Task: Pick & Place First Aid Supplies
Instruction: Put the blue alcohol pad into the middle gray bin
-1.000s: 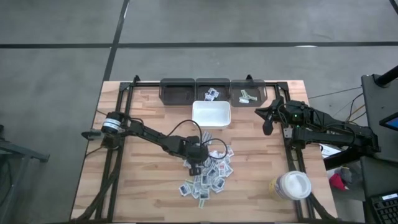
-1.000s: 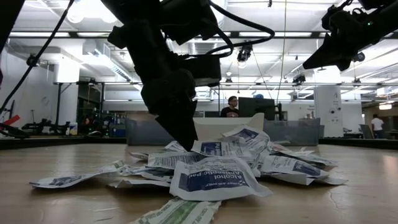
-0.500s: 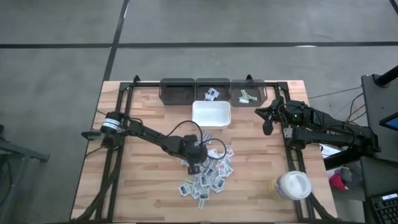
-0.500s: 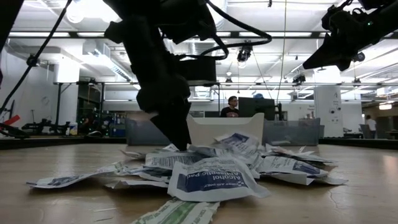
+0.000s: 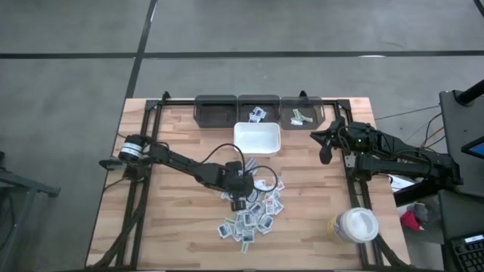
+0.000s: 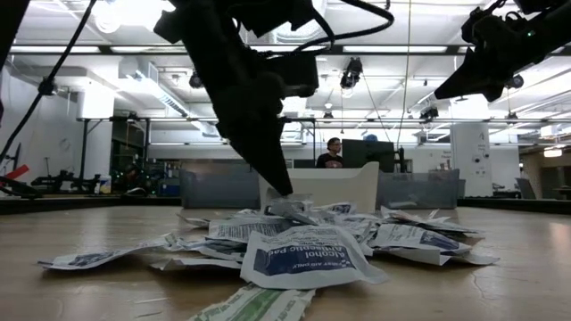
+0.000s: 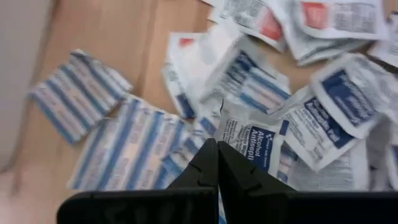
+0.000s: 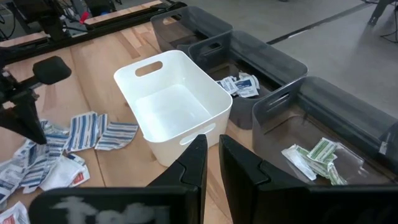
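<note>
The first aid supplies point(image 5: 253, 211) lie as a loose heap of small flat packets on the wooden table, in front of the white tray point(image 5: 257, 138). My left gripper point(image 6: 285, 193) is just above the heap's far left part, slanting down, and is shut on the edge of one packet point(image 6: 290, 210). In its wrist view the shut fingertips point(image 7: 217, 147) are over blue-printed packets. My right gripper point(image 8: 213, 144) waits high at the table's right, to the right of the tray. Only a narrow gap shows between its fingers, and nothing is in it. My left gripper pinches a white packet by its upper edge point(image 6: 285, 203) between its two fingertips. It comes slanting down from above and from the table's left. The packet hangs under the tips with its lower part still on the heap. The fingers hide the exact spot in the wrist view.
Three dark bins point(image 5: 259, 112) line the far edge; the middle and right ones hold a few packets. A round white-lidded jar point(image 5: 355, 225) stands near the front right. Bare wood lies to the left of the heap. A person shows in the room behind.
My left gripper has risen a little out of the heap, staying shut, and has drawn one packet's edge up with it. Packets around it have shifted, and a blue-printed one that stood propped up has sunk flatter.
</note>
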Available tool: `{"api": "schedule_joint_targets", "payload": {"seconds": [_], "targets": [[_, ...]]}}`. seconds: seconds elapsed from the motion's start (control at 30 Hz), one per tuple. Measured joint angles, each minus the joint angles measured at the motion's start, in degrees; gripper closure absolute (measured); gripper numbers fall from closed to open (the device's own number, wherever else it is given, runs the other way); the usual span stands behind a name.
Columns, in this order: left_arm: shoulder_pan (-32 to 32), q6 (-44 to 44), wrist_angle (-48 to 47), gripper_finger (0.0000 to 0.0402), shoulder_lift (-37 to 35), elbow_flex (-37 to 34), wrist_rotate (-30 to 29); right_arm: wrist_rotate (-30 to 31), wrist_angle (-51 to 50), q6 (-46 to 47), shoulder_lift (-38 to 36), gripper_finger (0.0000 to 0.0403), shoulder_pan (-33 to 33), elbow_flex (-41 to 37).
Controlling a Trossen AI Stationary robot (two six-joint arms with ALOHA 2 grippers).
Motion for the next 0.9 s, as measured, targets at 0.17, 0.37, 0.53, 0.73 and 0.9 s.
{"api": "schedule_joint_targets", "payload": {"seconds": [0.17,0.37,0.53,0.73,0.9], "targets": [[0.0,-1.7,-1.0,0.0401,0.0,-0.2,0.0,0.0,0.0,0.0,0.0,0.0364,0.0,0.0],[0.1,-1.8,-1.2,0.0401,0.0,-0.2,-0.1,0.0,0.0,0.0,0.0,0.0364,0.0,0.0],[0.1,-1.8,-1.0,0.0401,0.0,-0.8,0.0,0.0,0.0,0.0,0.0,0.0364,0.0,0.0],[0.0,-1.8,-0.5,0.0400,0.0,-2.0,3.8,0.0,0.0,0.0,0.0,0.0364,0.0,0.0],[0.0,-1.8,-0.6,0.0370,0.0,-2.2,4.0,0.0,0.0,0.0,0.0,0.0364,0.0,0.0]]}}
